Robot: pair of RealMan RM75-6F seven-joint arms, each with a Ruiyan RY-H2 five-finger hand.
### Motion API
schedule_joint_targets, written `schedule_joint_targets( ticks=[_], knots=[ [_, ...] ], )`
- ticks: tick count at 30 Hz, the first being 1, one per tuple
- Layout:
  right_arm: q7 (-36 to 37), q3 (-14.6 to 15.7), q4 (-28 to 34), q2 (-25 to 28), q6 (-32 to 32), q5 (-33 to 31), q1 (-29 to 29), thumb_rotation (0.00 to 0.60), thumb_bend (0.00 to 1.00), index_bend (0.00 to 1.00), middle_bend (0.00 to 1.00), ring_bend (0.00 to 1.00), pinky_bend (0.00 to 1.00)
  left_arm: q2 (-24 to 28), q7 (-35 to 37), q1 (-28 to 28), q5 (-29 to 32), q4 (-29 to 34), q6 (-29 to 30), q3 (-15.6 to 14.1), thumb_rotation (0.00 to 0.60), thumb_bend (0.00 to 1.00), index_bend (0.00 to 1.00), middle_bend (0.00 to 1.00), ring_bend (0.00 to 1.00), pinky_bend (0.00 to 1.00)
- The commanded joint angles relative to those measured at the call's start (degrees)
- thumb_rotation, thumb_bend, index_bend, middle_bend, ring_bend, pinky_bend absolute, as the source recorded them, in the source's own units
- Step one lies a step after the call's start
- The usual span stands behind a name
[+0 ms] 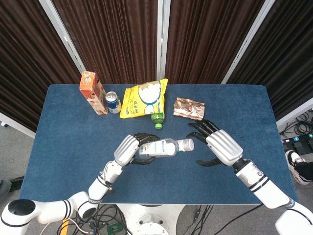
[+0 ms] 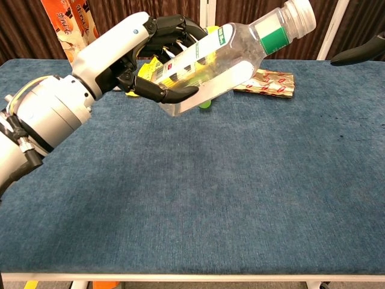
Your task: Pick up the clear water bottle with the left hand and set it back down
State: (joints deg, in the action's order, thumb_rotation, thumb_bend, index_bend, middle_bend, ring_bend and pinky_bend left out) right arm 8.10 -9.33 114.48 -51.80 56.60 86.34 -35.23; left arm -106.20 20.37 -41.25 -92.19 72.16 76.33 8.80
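Dark curtains hang behind a blue table [image 1: 63,137]. Above its middle, the left hand [image 1: 131,149] grips a clear water bottle [image 1: 164,147] lying sideways, cap toward the right hand [image 1: 215,143], which hovers just beyond the cap, fingers spread, holding nothing.

The head view looks steeply down on the whole blue table [image 1: 68,127] from above its near edge. The chest view sits lower and closer, but well above the tabletop, facing down at a slant across that table [image 2: 240,192] toward the curtains [image 2: 240,9].
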Motion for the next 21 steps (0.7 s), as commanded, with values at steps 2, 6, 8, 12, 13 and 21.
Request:
schedule_joint_targets(
  ticks=[2,6,8,12,13,21],
  knots=[
    [0.13,-0.03,0.28,0.10,0.38,0.51,0.00,0.600,0.06,0.25,0.08,0.00,0.00,-0.05,-0.05,-0.04,0.01,-0.04,-0.04,-0.04,0.600,0.48,0.44,0.48,0.39,0.46],
    [0.49,0.00,0.79,0.47,0.62,1.34,-0.08,0.600,0.06,0.25,0.08,0.00,0.00,-0.13,0.01,-0.14,0.22,-0.20,-0.28,0.05,0.600,0.48,0.44,0.48,0.39,0.46],
    [0.53,0.10,1.05,0.61,0.85,1.85,-0.03,0.600,0.06,0.25,0.08,0.00,0.00,-0.22,0.10,-0.15,0.35,-0.33,-0.42,0.03,0.600,0.48,0.44,0.48,0.39,0.46],
    [0.68,0.40,1.52,0.91,1.28,2.87,0.14,0.600,0.06,0.25,0.08,0.00,0.00,-0.38,0.29,-0.18,0.58,-0.70,-0.67,0.00,0.600,0.48,0.44,0.48,0.39,0.46],
    [0.73,0.48,1.62,0.97,1.52,3.20,0.23,0.600,0.06,0.25,0.08,0.00,0.00,-0.40,0.38,-0.20,0.64,-0.82,-0.74,0.02,0.600,0.48,0.44,0.48,0.39,0.46],
    [0.33,0.19,0.08,0.34,1.73,1.18,0.31,0.600,0.06,0.25,0.08,0.00,0.00,-0.21,0.29,-0.17,-0.08,-0.49,0.09,-0.12,0.600,0.48,0.44,0.48,0.39,0.46]
  ],
)
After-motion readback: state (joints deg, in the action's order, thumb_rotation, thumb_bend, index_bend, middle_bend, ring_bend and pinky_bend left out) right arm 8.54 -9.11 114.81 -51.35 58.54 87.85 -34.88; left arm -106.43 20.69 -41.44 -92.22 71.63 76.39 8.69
